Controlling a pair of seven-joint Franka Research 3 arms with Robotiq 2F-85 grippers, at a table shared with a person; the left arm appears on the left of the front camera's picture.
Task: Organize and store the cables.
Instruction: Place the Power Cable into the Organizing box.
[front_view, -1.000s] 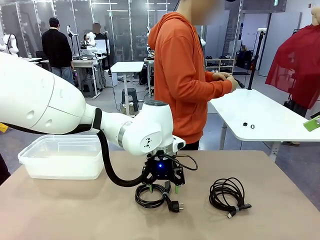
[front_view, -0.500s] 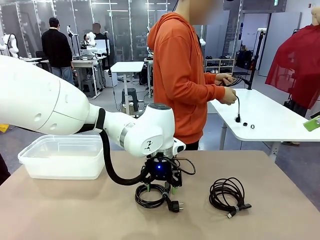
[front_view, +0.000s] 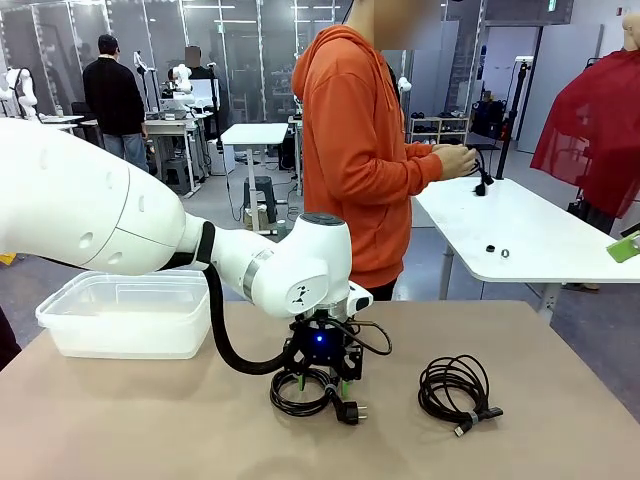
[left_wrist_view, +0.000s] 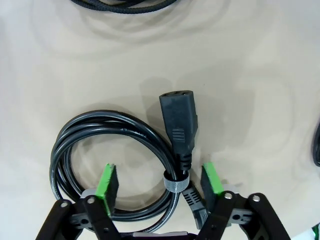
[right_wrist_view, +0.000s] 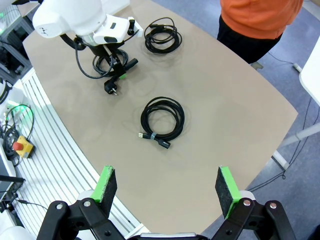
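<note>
- The left tool sits low over the counter with its green pads apart. One pad is inside a coil's loop and the other outside it, level with the tie, and nothing is clamped yet.
- The tie looks like the right place to grip, since it binds every turn. Closing there should catch the whole bundle and not just one loop.
- The pad tips need to reach right down to the counter before the squeeze, or the lowest turns may slip out underneath.
- The socket plug lies across the coil just past the tie. The other cord end sits close beside one pad, and that pad could land on its stiff neck and skew the grip. A slow, centred close guards against this.
- The lift should go straight up. The loose plugs will likely dangle, so the coil must pass well above the rim of the bin, which stands well apart at the counter's far left.
- A second coil lies near on the right, and a third coil lies farther toward the person. Neither touches the first, so a snag seems unlikely.
- The right tool hangs high over the counter, its pads wide apart and empty.
</note>
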